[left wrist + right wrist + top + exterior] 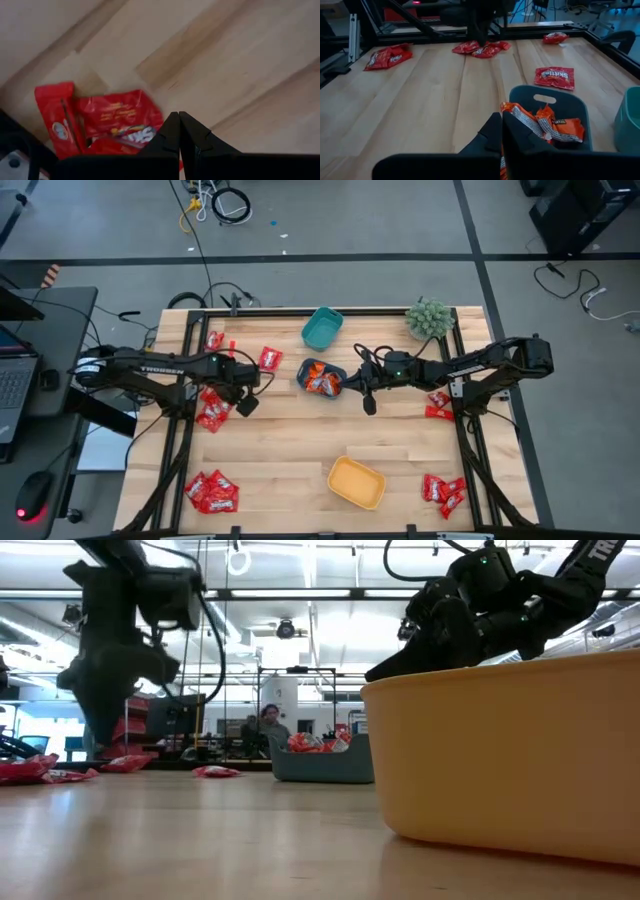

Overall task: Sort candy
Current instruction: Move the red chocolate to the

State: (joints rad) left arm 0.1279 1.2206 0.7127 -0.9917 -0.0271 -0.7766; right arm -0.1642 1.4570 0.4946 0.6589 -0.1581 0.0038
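Red candy packets lie in heaps on the wooden table: one heap is beside my left gripper, and others lie near the front left, front right and right edge. Orange-red packets fill a grey-blue bin. My left gripper is shut, with red packets flat on the wood just beyond its tips. My right gripper is also shut and sits right of the grey-blue bin, raised above the table in the low view.
An empty teal bin stands at the far middle and a yellow bin at the near middle. A small green plant stands at the far right corner. Single red packets lie far left. The grey-blue bin stands between the two grippers.
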